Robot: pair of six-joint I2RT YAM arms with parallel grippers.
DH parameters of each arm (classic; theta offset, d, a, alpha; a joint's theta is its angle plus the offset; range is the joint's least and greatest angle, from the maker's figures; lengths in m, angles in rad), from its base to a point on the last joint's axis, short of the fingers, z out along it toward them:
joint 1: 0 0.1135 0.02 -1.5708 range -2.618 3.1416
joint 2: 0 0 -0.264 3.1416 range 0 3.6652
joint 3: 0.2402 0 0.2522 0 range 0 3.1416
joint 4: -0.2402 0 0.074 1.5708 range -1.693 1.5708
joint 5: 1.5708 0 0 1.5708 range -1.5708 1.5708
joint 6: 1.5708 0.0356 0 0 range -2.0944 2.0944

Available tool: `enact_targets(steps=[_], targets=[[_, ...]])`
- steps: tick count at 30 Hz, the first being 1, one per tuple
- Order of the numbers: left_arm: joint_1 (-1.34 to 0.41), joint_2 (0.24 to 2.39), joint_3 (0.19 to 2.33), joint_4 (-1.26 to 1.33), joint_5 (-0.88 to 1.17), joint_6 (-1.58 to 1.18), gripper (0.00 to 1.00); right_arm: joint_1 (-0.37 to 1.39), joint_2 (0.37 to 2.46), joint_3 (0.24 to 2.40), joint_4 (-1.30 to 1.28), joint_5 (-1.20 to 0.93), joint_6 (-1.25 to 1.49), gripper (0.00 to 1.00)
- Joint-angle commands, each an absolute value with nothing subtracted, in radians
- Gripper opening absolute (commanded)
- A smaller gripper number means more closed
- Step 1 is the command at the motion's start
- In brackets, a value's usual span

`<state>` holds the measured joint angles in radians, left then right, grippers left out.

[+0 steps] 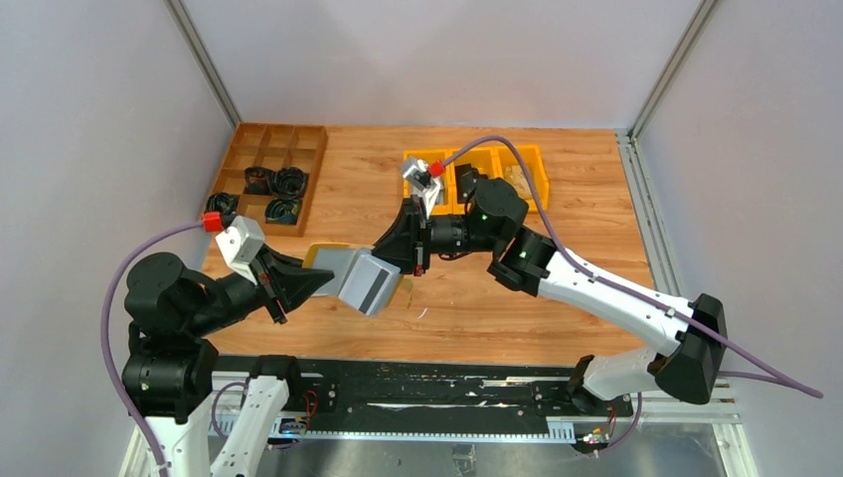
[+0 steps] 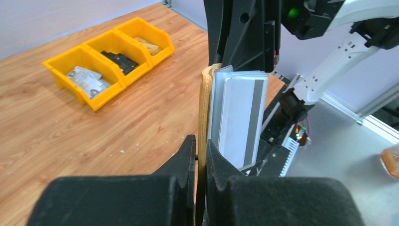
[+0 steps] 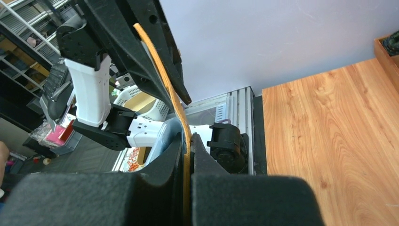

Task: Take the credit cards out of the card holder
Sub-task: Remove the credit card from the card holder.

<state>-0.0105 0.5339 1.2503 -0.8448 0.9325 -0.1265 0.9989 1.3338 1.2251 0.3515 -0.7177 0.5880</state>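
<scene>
Over the wooden table (image 1: 557,288), I had the left gripper (image 2: 200,146) and right gripper (image 3: 187,141) both clamped on the card holder (image 2: 204,94), credit cards (image 2: 240,117) sleeved between them, none out yet.

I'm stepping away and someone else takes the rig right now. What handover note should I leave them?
Left gripper: shut on one leather flap of the card holder.
Right gripper: shut on the holder's opposite end.
Holder: held spread open between the two arms, off the table.
Cards: in the holder's grey sleeve, a striped one facing out.
Done: holder lifted and opened.
Left: pull out every card. Both grippers are occupied, so one will probably have to let go to take a card.
</scene>
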Motion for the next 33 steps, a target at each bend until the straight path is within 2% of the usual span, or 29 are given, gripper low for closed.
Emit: enact_targets(steps=[1,3,6,7,11,15,22,29,33], targets=[[-0.012,0.548,1.278,-0.780,1.007,-0.203,0.00,0.990,1.277,1.186,0.423,-0.784,0.571,0.04],[-0.012,0.546,1.269,-0.734,1.018,-0.258,0.00,0.980,1.260,1.171,0.434,-0.810,0.568,0.10],[-0.012,0.550,1.278,-0.706,0.975,-0.282,0.00,0.950,1.233,1.161,0.418,-0.842,0.551,0.39],[-0.012,0.552,1.285,-0.710,0.960,-0.275,0.00,0.937,1.218,1.157,0.399,-0.834,0.542,0.45],[-0.012,0.549,1.305,-0.740,0.933,-0.202,0.00,0.885,1.158,1.162,0.247,-0.724,0.433,0.64],[-0.012,0.543,1.309,-0.807,0.905,-0.081,0.00,0.852,1.110,1.222,0.068,-0.589,0.308,0.76],[-0.012,0.543,1.281,-0.839,0.938,-0.043,0.00,0.879,1.145,1.282,0.107,-0.628,0.300,0.81],[-0.012,0.555,1.286,-0.845,0.977,-0.072,0.00,1.010,1.233,1.361,-0.013,-0.533,0.175,0.83],[-0.012,0.559,1.276,-0.846,1.033,-0.078,0.00,1.042,1.288,1.406,-0.033,-0.578,0.141,0.84]])
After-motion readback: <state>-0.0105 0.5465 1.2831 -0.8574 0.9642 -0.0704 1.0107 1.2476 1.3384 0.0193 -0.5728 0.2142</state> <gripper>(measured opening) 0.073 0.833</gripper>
